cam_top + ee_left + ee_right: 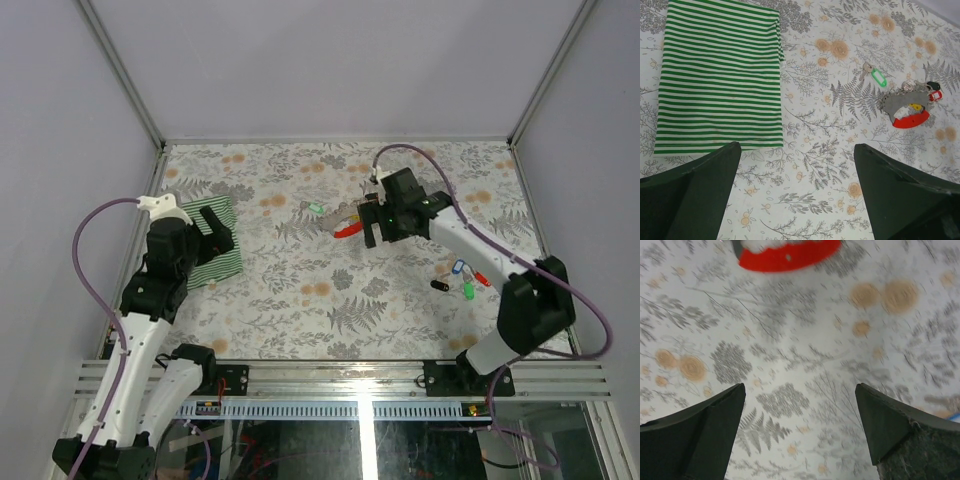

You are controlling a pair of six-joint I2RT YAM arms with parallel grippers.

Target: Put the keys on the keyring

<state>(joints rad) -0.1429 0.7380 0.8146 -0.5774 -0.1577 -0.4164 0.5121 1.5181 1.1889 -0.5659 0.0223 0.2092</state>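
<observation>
1. Most of the job looks undone to you. The keyring [906, 108], a grey strip with a red loop, lies flat on the flowered table [300, 300], right of centre towards the far side.
2. A few small tags, red, yellow and dark, sit bunched against the keyring in the left wrist view. Whether they are threaded on cannot be told.
3. One green-tagged key [876, 76] lies alone, near the keyring but apart from it.
4. The other loose keys [462, 280], with black, blue, green and red heads, lie in a group beside the right forearm, well apart from the keyring. These have yet to be put on.
5. Your right pincer [799, 386] is wide open and holds nothing. The arm reaches out and left across the table, the pincer pointing down just beside the red loop, which shows blurred at the top edge of its own camera.
6. Your left pincer [796, 147] is also wide open and empty. That arm is raised at the left side, above the near edge of the folded striped cloth [720, 80].
</observation>
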